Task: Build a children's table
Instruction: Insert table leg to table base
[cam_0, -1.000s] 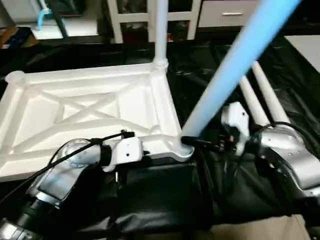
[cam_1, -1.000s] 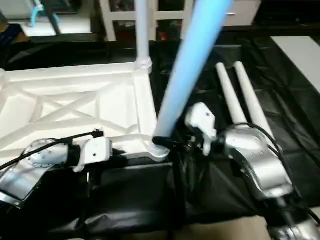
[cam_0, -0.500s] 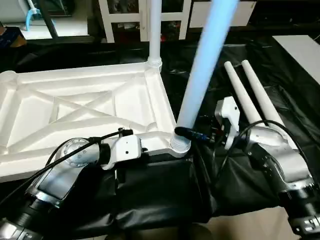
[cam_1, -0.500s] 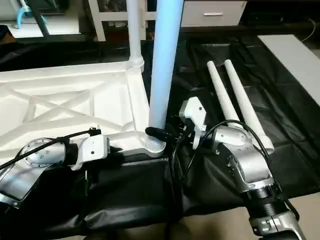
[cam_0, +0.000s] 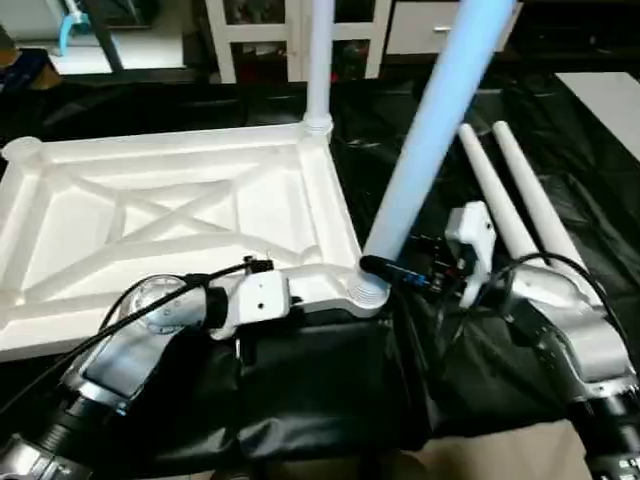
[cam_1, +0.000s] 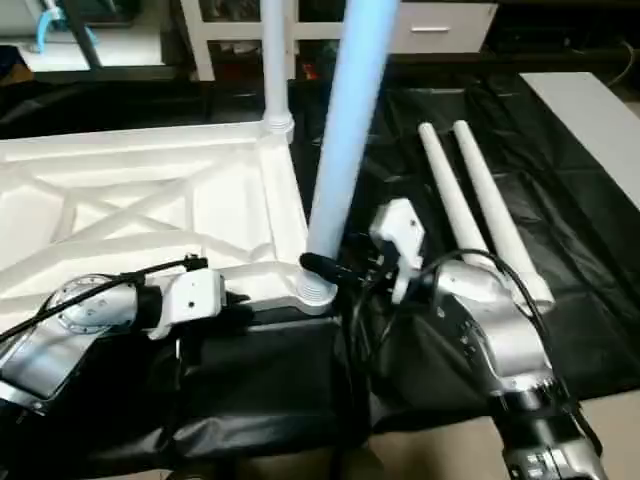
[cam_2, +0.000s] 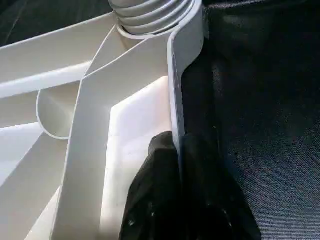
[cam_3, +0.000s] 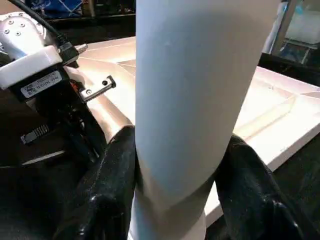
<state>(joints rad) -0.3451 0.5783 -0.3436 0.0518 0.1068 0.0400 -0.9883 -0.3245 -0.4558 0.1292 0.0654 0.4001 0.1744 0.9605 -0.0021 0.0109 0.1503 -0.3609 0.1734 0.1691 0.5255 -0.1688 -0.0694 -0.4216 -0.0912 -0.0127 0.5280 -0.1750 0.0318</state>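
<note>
The left gripper's fingers (cam_2: 200, 190), matte black, are pinched shut on the thin near rim of the top (cam_2: 90, 130); this left wrist view also shows smooth white plastic ribs and a ridged round socket (cam_2: 150, 15) at the corner.

In the right wrist view, two black rubbery fingers (cam_3: 110, 185) clamp a fat, smooth white leg (cam_3: 192, 100) from either side, just above its foot.

From the left eye view, the top (cam_0: 150, 215) lies underside up on crinkled black sheet (cam_0: 330, 390), its X-ribs showing. The right gripper (cam_0: 395, 270) holds the leg at the near right corner socket; the tube tilts up to the right. Half a second ago it stood nearer upright. A second leg (cam_0: 320, 60) stands upright in the far corner. Two tapered legs (cam_0: 520, 200) lie side by side on the sheet, right of the top.
</note>
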